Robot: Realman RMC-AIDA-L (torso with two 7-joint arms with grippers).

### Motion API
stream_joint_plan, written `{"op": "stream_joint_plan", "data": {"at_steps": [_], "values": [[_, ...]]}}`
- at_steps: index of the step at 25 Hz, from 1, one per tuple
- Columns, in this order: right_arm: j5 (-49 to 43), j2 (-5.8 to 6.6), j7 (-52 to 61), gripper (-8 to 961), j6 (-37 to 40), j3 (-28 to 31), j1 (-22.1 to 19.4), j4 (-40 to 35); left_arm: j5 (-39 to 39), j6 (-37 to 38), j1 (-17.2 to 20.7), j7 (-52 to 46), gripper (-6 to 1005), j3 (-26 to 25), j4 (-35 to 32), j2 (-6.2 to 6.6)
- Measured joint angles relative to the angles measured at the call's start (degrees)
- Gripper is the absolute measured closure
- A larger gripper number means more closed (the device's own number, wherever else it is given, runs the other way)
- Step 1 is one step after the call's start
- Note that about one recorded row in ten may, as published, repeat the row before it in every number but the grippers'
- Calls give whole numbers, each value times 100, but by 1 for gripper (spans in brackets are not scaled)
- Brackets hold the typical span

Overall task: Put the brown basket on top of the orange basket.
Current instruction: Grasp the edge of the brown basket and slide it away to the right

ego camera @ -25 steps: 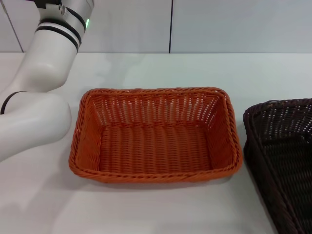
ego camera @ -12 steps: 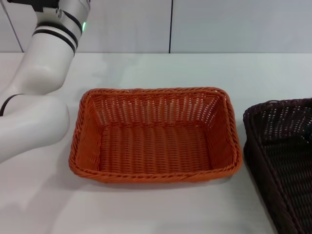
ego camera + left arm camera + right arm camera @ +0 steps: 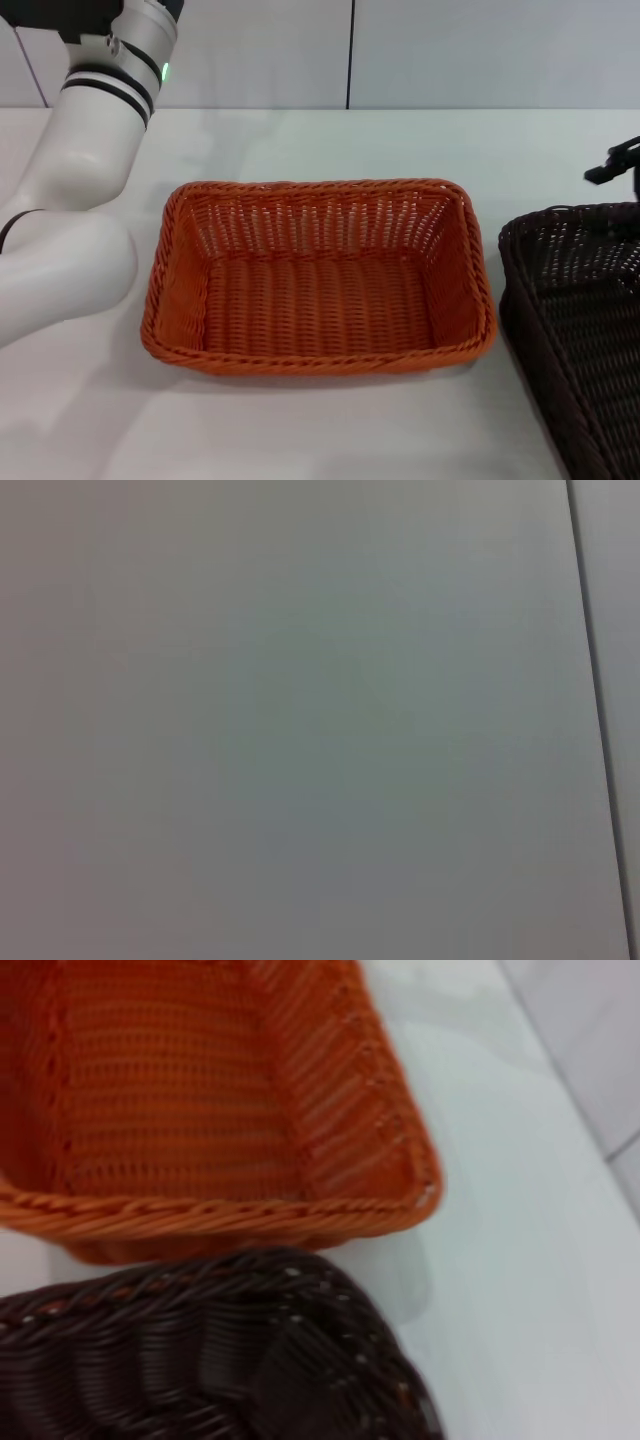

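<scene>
While the orange basket (image 3: 320, 275) sits upright in the middle of the head view on the white tabletop (image 3: 300, 430), the brown basket (image 3: 585, 330) stands at the right edge of the frame, cut off by the border, also upright on the tabletop; the 2 baskets lie side by side, near each other but apart, with a narrow strip of tabletop between their braided rims; the orange basket holds nothing, and what shows of the brown basket's inside is bare weave; a small dark part of the right gripper (image 3: 615, 165) pokes in at the upper right of the head view, above the far rim of the brown basket and not touching it as far as can be seen; whether this gripper is released or clenched I cannot tell, since too little of it is in sight; the right wrist view shows the brown basket's braided rim (image 3: 200, 1350) across the lower part of the frame and the orange basket (image 3: 200, 1110) filling the upper left, with white tabletop (image 3: 520, 1260) at the right; the left arm (image 3: 80, 180) fills the left side of the head view, bent and raised beside the orange basket, its gripper out of frame; the left wrist view shows only a pale grey wall panel (image 3: 300, 720) with 1 dark seam (image 3: 598, 720) near the right edge
</scene>
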State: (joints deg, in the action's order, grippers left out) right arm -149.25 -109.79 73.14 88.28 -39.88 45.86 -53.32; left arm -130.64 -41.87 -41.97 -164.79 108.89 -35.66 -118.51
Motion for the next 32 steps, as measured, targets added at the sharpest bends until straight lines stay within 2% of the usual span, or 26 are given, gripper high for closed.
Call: {"op": "stream_joint_plan", "data": {"at_steps": [4,6,13,19,22,24,25,26,27,28,29,30,32], "values": [[-34,-16,-26,356,-359,-312,36,312,6,-45,54,-3,137,26,-38,-7],[-39,27,-55,357,-659,-460,87,639,6,-47,55,-3,138,27,-43,-7],[-40,77,-260,359,-872,-605,168,1064,6,-49,43,-8,138,27,-41,-5],[-5,79,-359,480,-808,-576,117,1030,3,-49,-29,-16,138,15,3,-5],[-56,118,-348,496,-729,-588,89,1033,3,-49,-67,-18,137,-9,66,-5],[-140,208,-320,507,-343,-530,45,1026,3,-49,-92,-18,137,-15,126,-5],[-140,208,-320,512,-343,-530,45,1026,3,-49,-92,-18,137,-15,126,-5],[-146,320,-310,517,42,-443,27,1027,4,-49,-106,-18,137,-16,156,-5],[-146,320,-310,522,42,-443,27,1027,4,-48,-123,-19,137,-16,189,-5],[-153,427,-300,528,438,-273,20,1028,4,-49,-139,-19,137,-13,217,-8],[-160,482,-294,533,611,-173,12,1024,4,-49,-139,-19,137,-13,217,-8],[-160,482,-294,550,611,-173,12,1024,5,-49,-145,-19,138,-8,229,-10],[-225,580,-200,585,924,29,-35,984,4,-50,-145,-18,138,10,235,-11]]}}
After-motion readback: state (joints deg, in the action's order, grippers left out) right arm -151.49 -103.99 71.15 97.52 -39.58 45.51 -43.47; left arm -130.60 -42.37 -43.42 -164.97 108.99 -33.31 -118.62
